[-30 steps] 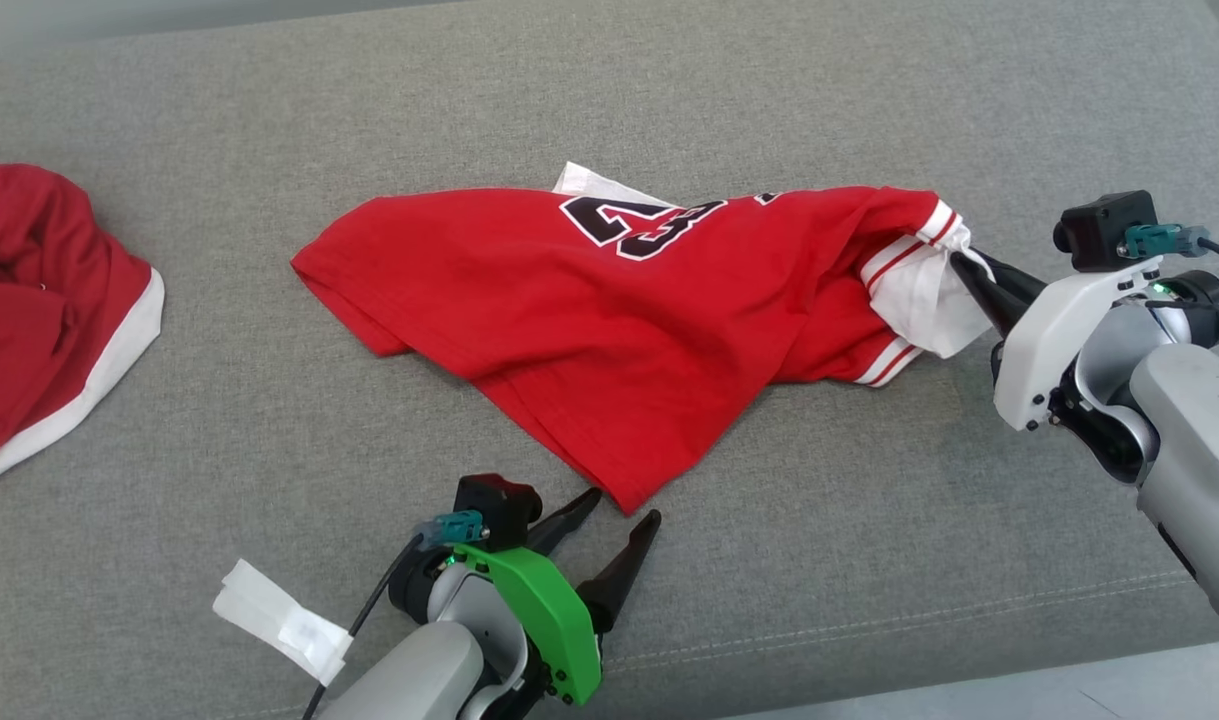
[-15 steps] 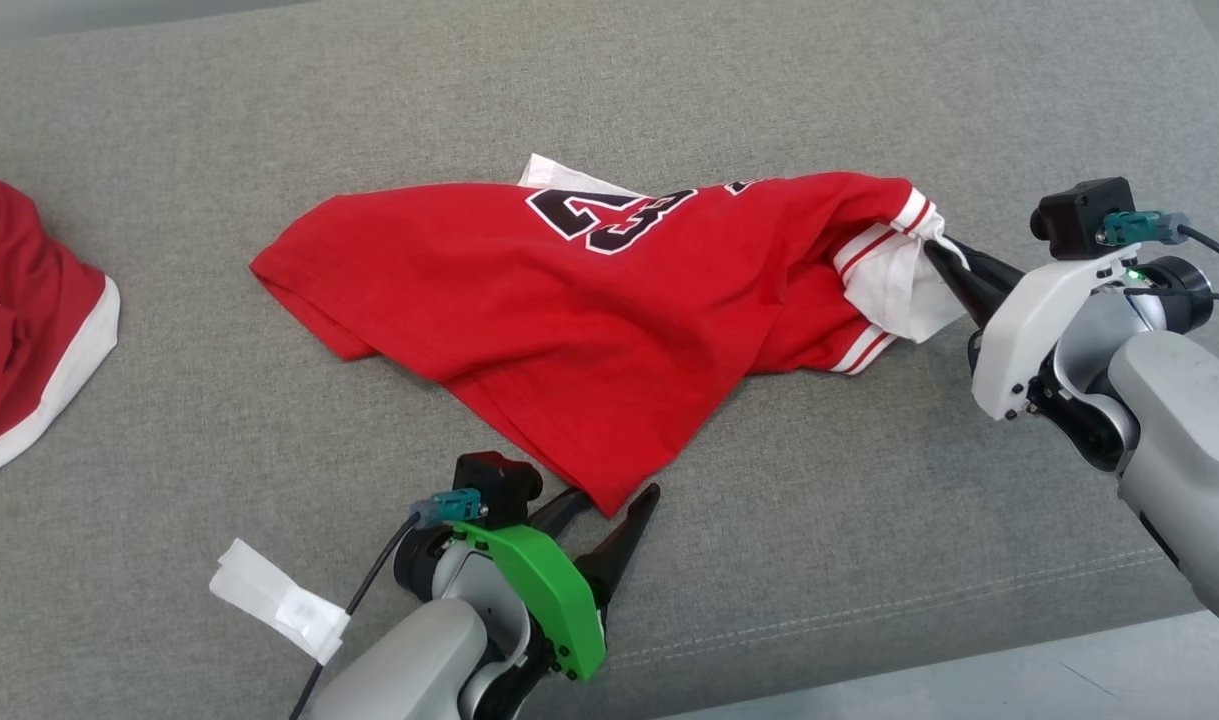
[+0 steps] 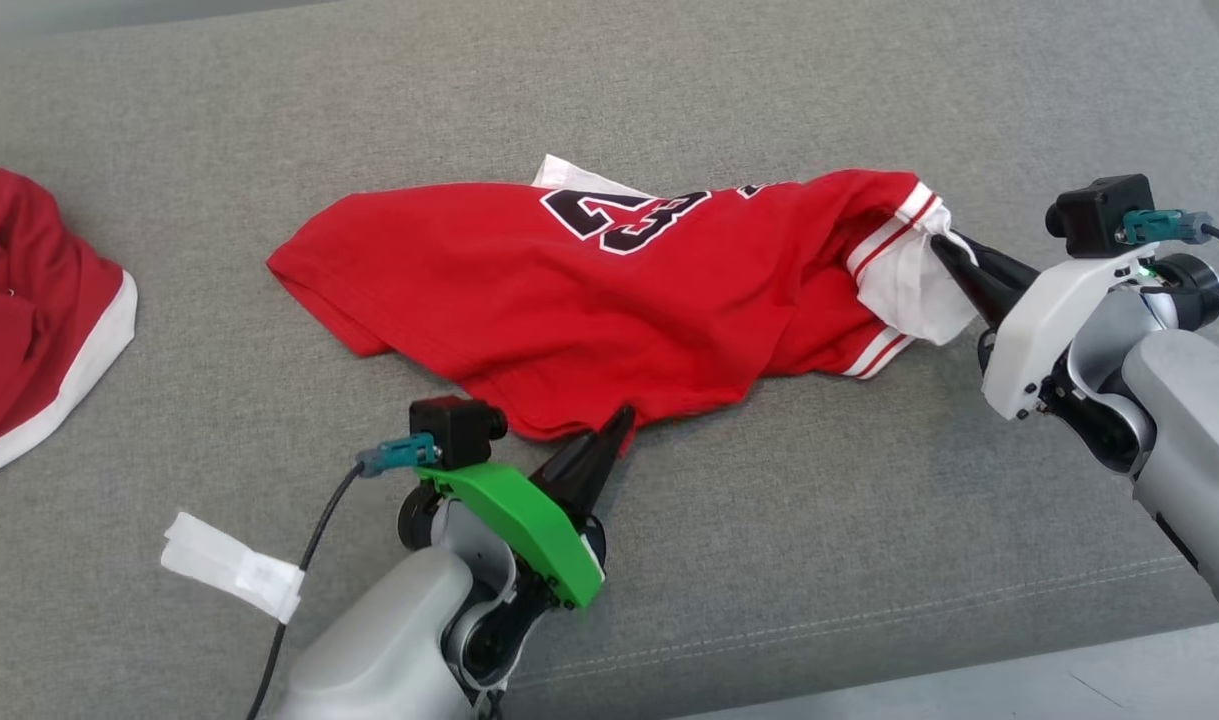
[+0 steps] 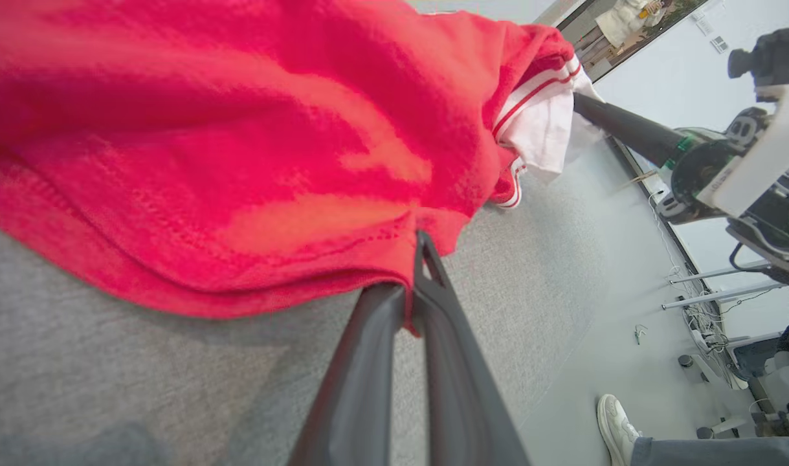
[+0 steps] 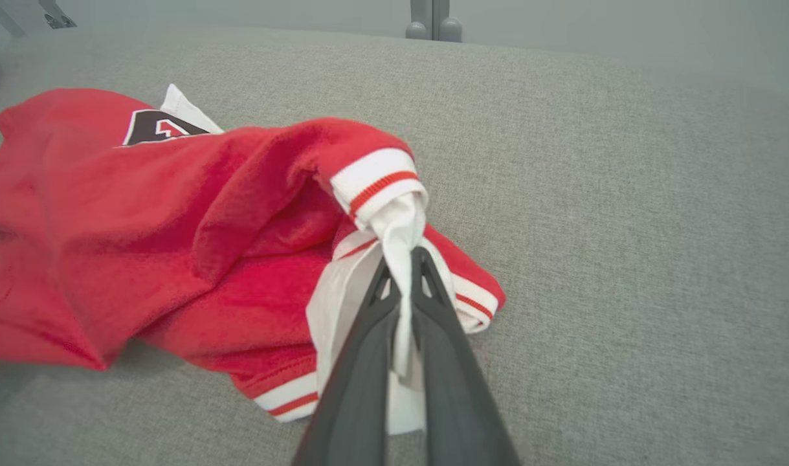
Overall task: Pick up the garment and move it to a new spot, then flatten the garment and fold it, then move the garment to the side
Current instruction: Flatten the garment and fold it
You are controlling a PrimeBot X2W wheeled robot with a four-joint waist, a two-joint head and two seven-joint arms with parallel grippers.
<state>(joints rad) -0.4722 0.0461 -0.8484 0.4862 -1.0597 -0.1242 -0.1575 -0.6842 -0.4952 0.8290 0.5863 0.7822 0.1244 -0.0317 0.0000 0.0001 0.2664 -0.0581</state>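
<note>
Fabric of a second red garment with a white border (image 3: pixel 39 290) is being left untouched at the far left of the grey upholstered bench (image 3: pixel 789 540), well apart from the work.

Further right, low in the head view, the change is being seen. The left pincer (image 3: pixel 619 420), which was standing wide apart around the near corner a second ago, is now being held clenched on that corner of the red short-sleeved jersey with black numerals (image 3: pixel 569 290). In the left wrist view the red hem is being pinched between the two dark fingers (image 4: pixel 362 375) right at their tips. The cloth just behind them appears to be being raised slightly off the bench. The pointed corner, lying long and flat before, is being bunched in toward the body of the jersey. The jersey itself is being kept crumpled across the middle of the bench, numerals toward the far edge.

At the right, the right pincer (image 3: pixel 941 250) is being kept clenched, as before, on the white cloth beside the red-and-white striped cuff.

With both ends now being gripped, the garment is being judged ready to be repositioned on the bench. Flattening, folding and setting aside are not yet being attempted. The thin bite on the hem is being judged the main risk, since it could slip under tension.
</note>
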